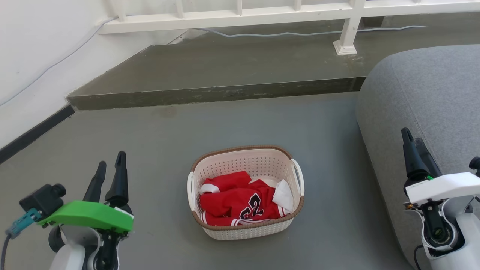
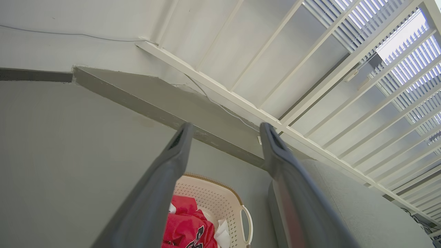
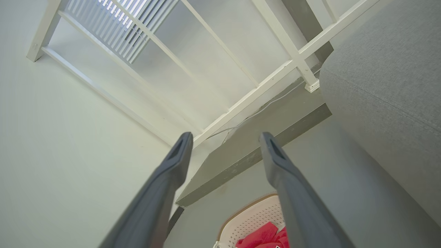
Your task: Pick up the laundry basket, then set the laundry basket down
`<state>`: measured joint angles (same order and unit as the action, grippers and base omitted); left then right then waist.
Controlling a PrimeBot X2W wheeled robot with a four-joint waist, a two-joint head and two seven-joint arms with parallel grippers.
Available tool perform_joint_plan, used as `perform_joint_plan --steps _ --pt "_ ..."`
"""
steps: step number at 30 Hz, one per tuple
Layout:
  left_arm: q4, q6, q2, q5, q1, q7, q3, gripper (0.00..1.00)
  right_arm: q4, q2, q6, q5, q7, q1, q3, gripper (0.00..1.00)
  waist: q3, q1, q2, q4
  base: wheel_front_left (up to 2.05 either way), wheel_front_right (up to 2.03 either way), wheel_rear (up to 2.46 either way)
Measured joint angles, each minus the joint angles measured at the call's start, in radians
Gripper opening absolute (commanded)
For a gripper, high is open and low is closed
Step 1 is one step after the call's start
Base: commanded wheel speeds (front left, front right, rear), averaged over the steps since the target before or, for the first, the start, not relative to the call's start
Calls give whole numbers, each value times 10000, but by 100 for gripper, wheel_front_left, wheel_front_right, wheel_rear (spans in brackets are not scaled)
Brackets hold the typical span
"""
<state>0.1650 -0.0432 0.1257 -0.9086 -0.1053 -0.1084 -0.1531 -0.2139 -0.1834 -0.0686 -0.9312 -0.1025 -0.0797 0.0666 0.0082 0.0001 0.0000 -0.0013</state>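
We see the laundry basket (image 1: 243, 164) standing upright on the grey floor (image 1: 157, 142), at about 6 o'clock from the middle of the head view. Neither pincer touches it. A red jersey (image 1: 240, 202) with dark numbers lies crumpled inside, and a white cloth (image 1: 284, 195) is tucked against the basket's wall at 3 o'clock. One white loop handle (image 1: 299, 176) shows at the 3 o'clock side and another (image 1: 190, 195) at 9 o'clock.

Our left gripper (image 1: 111, 160) is at 8 o'clock in the head view, well apart from the basket, its fingers pointing toward 12. In the left wrist view this gripper (image 2: 225, 126) has its two fingers spread with a wide gap and nothing between them. Beyond that gap, at 6 o'clock, we see the basket (image 2: 220, 196).

Our right gripper (image 1: 411, 135) is at 4 o'clock in the head view, in front of a grey sofa (image 1: 423, 93) that runs along the 3 o'clock side. In the right wrist view it (image 3: 224, 135) is likewise spread and empty, with the basket (image 3: 255, 213) low at 6 o'clock.

At 12 o'clock from the basket a low grey step (image 1: 210, 93) crosses the floor. On top of the step stands a white railing (image 1: 232, 15), and a pale cable (image 1: 300, 33) trails along its foot.
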Motion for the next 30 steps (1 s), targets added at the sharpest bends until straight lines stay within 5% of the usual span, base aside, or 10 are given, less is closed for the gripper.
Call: perform_joint_plan --steps 30 --pt "-504 790 -173 3893 -171 -826 -715 100 142 -58 533 4075 -834 -120 926 100 16 0 0 -7 0 0 0"
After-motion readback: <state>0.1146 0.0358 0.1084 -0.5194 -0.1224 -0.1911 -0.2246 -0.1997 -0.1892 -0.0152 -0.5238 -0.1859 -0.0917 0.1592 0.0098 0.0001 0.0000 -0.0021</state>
